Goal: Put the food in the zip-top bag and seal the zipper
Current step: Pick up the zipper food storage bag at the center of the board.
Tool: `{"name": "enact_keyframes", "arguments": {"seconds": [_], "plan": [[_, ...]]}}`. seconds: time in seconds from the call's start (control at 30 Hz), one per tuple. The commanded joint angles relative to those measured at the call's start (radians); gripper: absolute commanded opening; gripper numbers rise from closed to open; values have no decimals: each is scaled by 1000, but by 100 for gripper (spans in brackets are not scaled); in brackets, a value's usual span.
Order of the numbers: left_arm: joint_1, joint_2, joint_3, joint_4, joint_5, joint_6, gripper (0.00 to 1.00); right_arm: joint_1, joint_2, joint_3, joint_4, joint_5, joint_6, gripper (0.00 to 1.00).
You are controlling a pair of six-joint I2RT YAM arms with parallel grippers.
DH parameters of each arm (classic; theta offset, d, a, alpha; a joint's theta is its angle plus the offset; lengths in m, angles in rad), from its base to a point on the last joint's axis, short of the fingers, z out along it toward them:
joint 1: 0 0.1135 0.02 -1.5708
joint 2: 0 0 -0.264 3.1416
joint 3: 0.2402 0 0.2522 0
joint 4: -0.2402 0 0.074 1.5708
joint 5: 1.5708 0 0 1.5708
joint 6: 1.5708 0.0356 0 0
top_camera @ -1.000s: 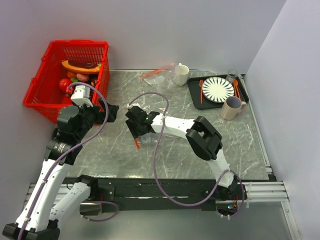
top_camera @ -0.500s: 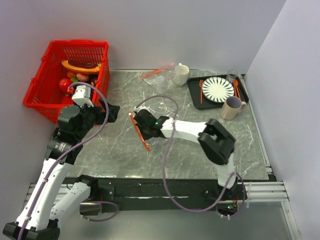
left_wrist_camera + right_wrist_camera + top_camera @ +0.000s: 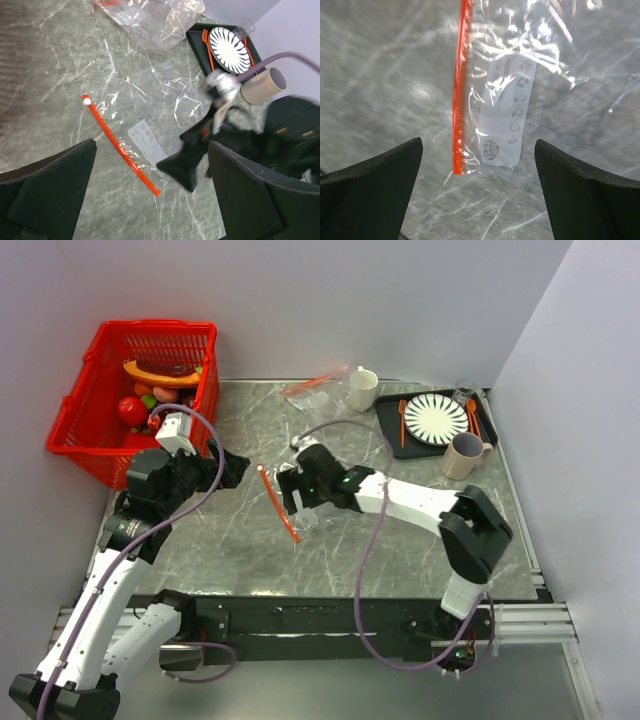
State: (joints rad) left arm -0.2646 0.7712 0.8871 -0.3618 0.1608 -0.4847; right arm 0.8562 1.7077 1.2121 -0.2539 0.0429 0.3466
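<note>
Our right claw (image 3: 477, 142) gapes wide, empty; beneath it the clear, crinkly zip-top bag (image 3: 520, 85) seems to lie flat. Its narrow orange-red zipper (image 3: 460, 100) runs straight ahead of that claw. Our left claw (image 3: 151, 145) gapes empty too.

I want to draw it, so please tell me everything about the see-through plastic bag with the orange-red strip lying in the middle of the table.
The clear, crinkly zip-top bag lies flat on the grey marbled table and looks empty. Its straight orange-red zipper runs along one edge, with a small white tab at one end. A white printed label shows on the plastic. The right gripper hangs open just above the bag, not holding it.
</note>
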Motion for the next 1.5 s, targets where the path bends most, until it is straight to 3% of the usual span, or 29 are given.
{"name": "enact_keyframes", "arguments": {"seconds": [0.0, 0.27, 0.4, 0.47, 0.5, 0.53, 0.57, 0.63, 0.83, 1.03, 1.17, 1.47], "plan": [[4, -13, 15, 35, 8, -3, 99, 64, 87, 93, -113, 170, -64, 100], [4, -35, 16, 9, -6, 11, 99, 96, 231, 162, -148, 213, -80, 100], [4, -36, 13, 9, -6, 12, 99, 98, 299, 167, -156, 232, -67, 93], [4, -35, 13, 9, -4, 9, 99, 99, 309, 149, -148, 227, -54, 79], [4, -33, 12, 11, -4, 11, 99, 98, 306, 138, -142, 219, -46, 65], [4, -35, 9, 12, -1, 9, 99, 99, 300, 118, -134, 218, -41, 36], [4, -32, 6, 12, -1, 9, 99, 99, 273, 104, -119, 209, -35, 19], [4, -29, 1, 15, 6, 5, 99, 98, 224, 45, -82, 201, -20, 0], [-1, -1, -56, 82, 83, -51, 99, 74, -51, -117, 99, 97, 35, 0], [-54, 30, -111, 173, 129, -130, 99, -40, -270, -241, 240, -135, 133, 0], [-114, 59, -125, 219, 109, -167, 99, -120, -367, -333, 346, -258, 204, 0], [-143, 175, -131, 353, 108, -345, 98, -158, -459, -408, 389, -304, 209, 0]]}}
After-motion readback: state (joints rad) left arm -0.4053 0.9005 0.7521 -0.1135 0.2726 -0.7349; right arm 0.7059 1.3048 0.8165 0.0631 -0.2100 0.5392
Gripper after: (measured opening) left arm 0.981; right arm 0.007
